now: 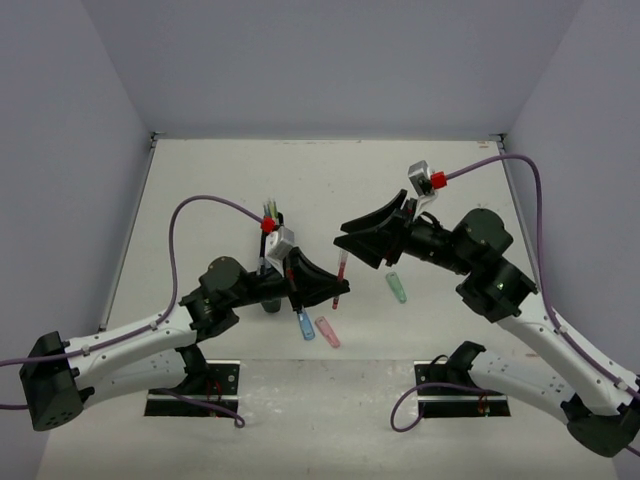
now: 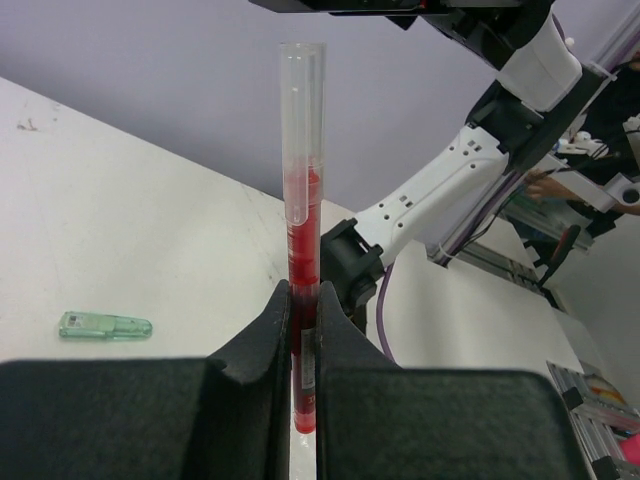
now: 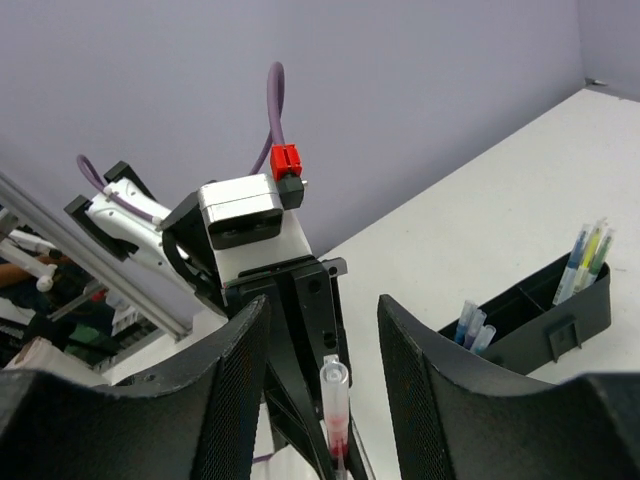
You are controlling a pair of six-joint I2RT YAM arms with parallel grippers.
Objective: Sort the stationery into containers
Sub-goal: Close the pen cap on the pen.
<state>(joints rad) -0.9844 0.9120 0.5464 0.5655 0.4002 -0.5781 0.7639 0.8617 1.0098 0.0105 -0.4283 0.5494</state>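
One red pen (image 2: 303,230) held aloft, right of the organiser (image 3: 545,325)
Left claw (image 2: 303,305) is clamped on the pen, off the counter (image 1: 450,200); right claw (image 3: 322,305) gapes beside it. Should that claw shut off-centre, or on the clear cap (image 2: 302,110), the pen could tip or drop. Right of the organiser lie three: blue piece (image 1: 307,326), pink piece (image 1: 327,331), green piece (image 1: 397,288)

The top view looks down from behind over the whole table (image 1: 200,180); the left wrist view faces the right arm (image 2: 440,190) closely; the right wrist view faces the left arm (image 3: 245,215); all share the red pen (image 1: 341,272).
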